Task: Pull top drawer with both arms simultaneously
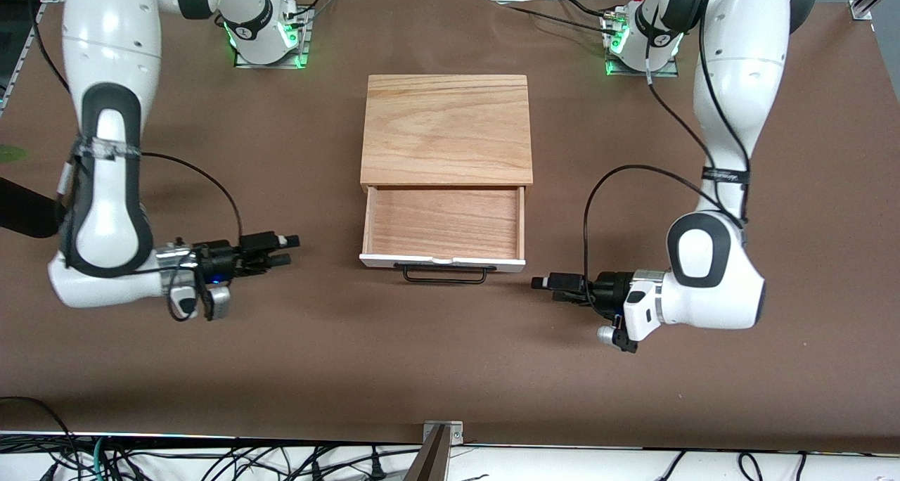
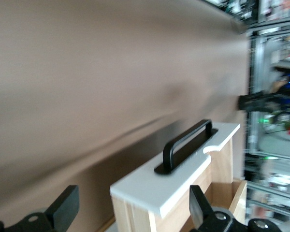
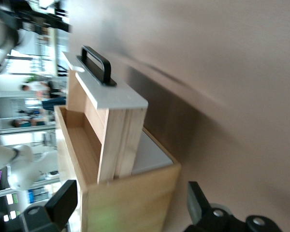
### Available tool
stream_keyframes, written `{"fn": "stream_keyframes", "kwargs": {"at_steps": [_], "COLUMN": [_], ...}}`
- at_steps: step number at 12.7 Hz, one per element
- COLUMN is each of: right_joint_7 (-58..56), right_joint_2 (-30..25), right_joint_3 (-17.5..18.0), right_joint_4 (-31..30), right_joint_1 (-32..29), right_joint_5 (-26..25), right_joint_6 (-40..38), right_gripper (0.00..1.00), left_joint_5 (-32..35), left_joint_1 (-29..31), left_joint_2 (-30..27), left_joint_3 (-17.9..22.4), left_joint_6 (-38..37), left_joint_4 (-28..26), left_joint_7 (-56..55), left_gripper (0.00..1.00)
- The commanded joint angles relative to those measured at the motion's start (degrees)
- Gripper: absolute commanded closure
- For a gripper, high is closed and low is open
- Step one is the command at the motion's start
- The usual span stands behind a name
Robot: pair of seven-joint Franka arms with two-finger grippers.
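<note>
Top drawer (image 1: 443, 222) drawn well out of the box (image 1: 446, 129), its white front and black handle (image 1: 444, 274) on the side nearer the front camera. Left gripper (image 1: 540, 284) beside the drawer front toward the left arm's end, fingers (image 2: 63, 207) spread, holding nothing. Right gripper (image 1: 287, 250) beside it toward the right arm's end, fingers (image 3: 63, 200) spread, empty. Judged step: pull apparently done, both grippers clear. Any further pull calls for regrasping the handle.
</note>
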Motion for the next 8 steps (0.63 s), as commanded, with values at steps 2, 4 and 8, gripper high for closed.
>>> {"fn": "stream_keyframes", "kwargs": {"at_steps": [2, 4, 8], "right_joint_7": [10.18, 13.52, 13.71], "right_joint_2": [-11.34, -17.66, -25.22], "right_joint_3": [-0.71, -0.62, 1.04], "right_joint_4": [-0.84, -0.92, -1.62], "right_joint_1": [3.65, 6.2, 7.27], "right_joint_5": [-19.8, -32.81, -46.18], "right_joint_6": [-0.41, -0.59, -3.31], "right_gripper": [0.0, 0.0, 0.0], "left_joint_5": [18.04, 24.54, 34.92], "left_joint_1": [0.52, 0.7, 2.1], "left_joint_2": [-6.35, -8.83, -12.25], "left_joint_3": [1.56, 3.05, 4.11], "left_joint_6": [-9.52, -12.25, -15.59], "left_joint_4": [3.52, 3.44, 3.52], "left_joint_7": [-5.35, -5.35, -5.09], "left_gripper": [0.0, 0.0, 0.0]}}
